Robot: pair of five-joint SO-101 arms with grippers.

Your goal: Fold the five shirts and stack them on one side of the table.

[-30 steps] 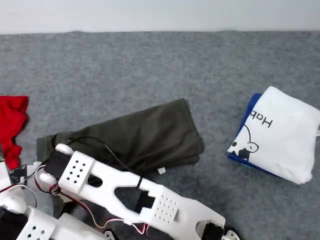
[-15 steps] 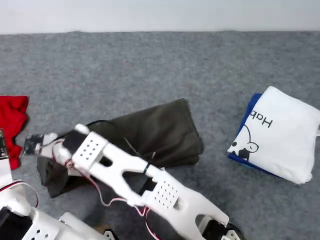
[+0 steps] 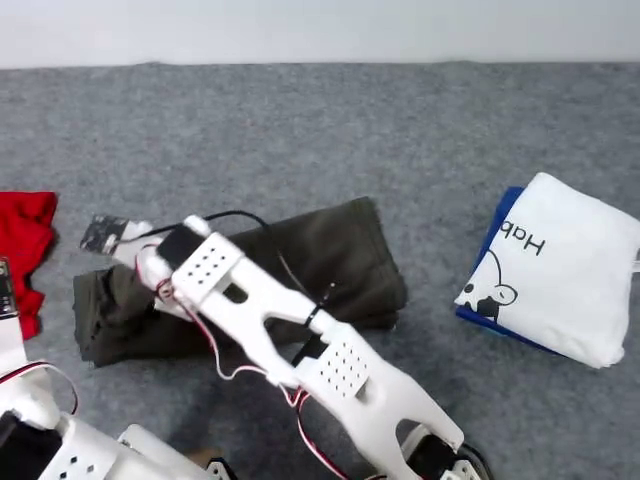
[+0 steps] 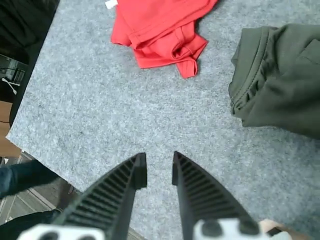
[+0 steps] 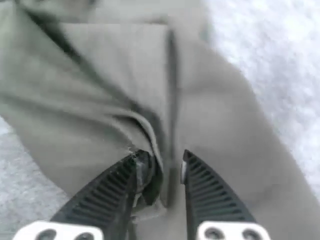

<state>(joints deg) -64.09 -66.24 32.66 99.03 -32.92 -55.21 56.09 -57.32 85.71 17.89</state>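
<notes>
Four shirts lie in sight on the grey worktop (image 3: 300, 120). The olive shirt (image 3: 330, 265) sprawls near the middle, partly folded. The right pincer (image 5: 160, 162) sits at the end of it nearest the red shirt (image 4: 155, 30), fingers opening around a raised fold of the olive cloth. The right arm (image 3: 300, 340) stretches slantwise over the olive shirt's near edge and hides part of it. The red shirt lies crumpled at the worktop's edge, a little apart from the olive one. The left pincer (image 4: 159, 162) hovers over grey surface near both, fingers slightly spread with nothing between them. Well apart on the opposite side, a folded white shirt (image 3: 565, 275) rests on a folded blue shirt (image 3: 503, 215).
</notes>
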